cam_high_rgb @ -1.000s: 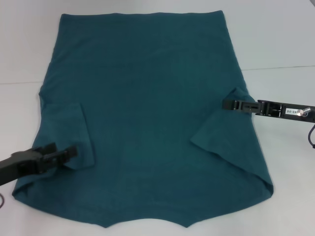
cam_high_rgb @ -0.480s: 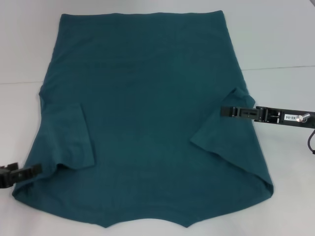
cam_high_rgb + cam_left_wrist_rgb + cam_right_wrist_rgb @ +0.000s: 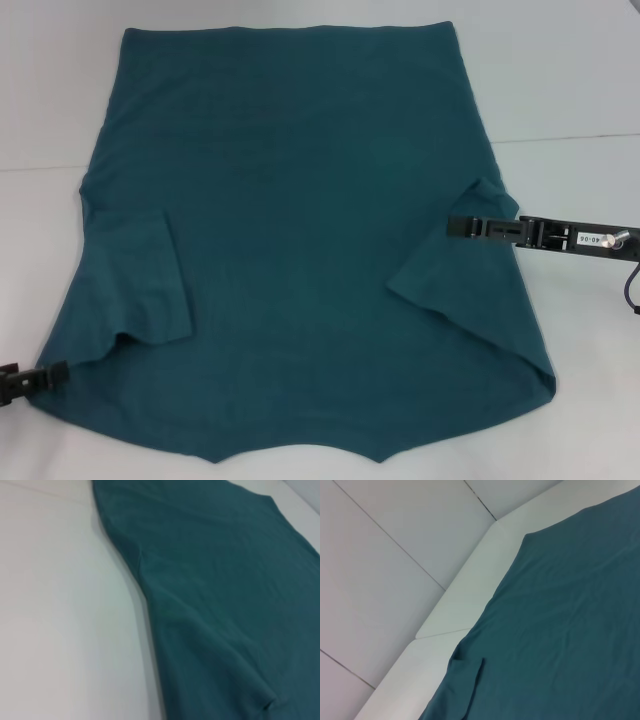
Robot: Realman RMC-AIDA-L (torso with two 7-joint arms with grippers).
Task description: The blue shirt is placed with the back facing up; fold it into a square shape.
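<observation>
The blue shirt [image 3: 300, 230] lies flat, back up, on the white table [image 3: 570, 80]. Both short sleeves are folded inward onto the body, the left one [image 3: 140, 285] and the right one [image 3: 455, 265]. My left gripper [image 3: 58, 374] is low at the shirt's left edge near the shoulder, mostly out of the head view. My right gripper [image 3: 452, 227] reaches in from the right, over the top of the folded right sleeve. The shirt fills much of the left wrist view [image 3: 225, 580] and the right wrist view [image 3: 570, 620]. No lettering shows on the shirt.
White table surface lies bare on both sides of the shirt. The table's far corner edge [image 3: 470, 605] and grey floor tiles show in the right wrist view. A black cable [image 3: 630, 285] hangs by my right arm at the right edge.
My left gripper has drawn back off the folded left sleeve, down and leftward to the shirt's edge. My right gripper has barely moved. The shirt has not moved.
</observation>
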